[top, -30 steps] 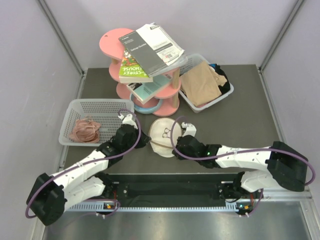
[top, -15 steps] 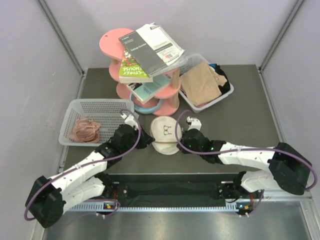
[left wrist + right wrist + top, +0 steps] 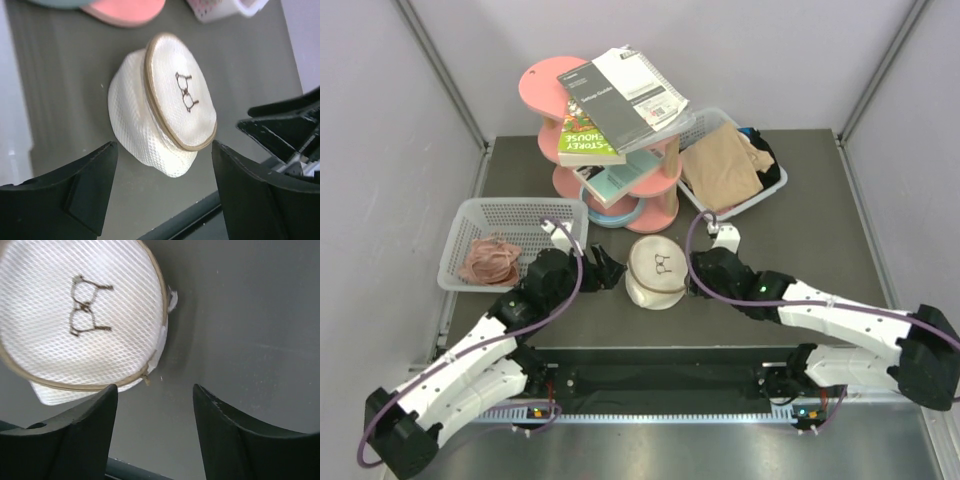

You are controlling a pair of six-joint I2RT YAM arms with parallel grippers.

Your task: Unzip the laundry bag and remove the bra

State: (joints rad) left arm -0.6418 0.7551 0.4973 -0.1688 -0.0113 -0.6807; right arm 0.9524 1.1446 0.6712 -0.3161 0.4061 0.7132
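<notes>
Both fingers (image 3: 80, 192) just beside laundry bag (image 3: 655, 270)

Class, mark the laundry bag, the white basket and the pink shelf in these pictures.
laundry bag (image 3: 172, 102), left wrist view, on its printed face.
white basket (image 3: 510, 203), top view, on its far rim.
pink shelf (image 3: 542, 88), top view, on the bare top tier.

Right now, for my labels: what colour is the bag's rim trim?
Tan, all round the bag; clearest in the left wrist view.
</notes>
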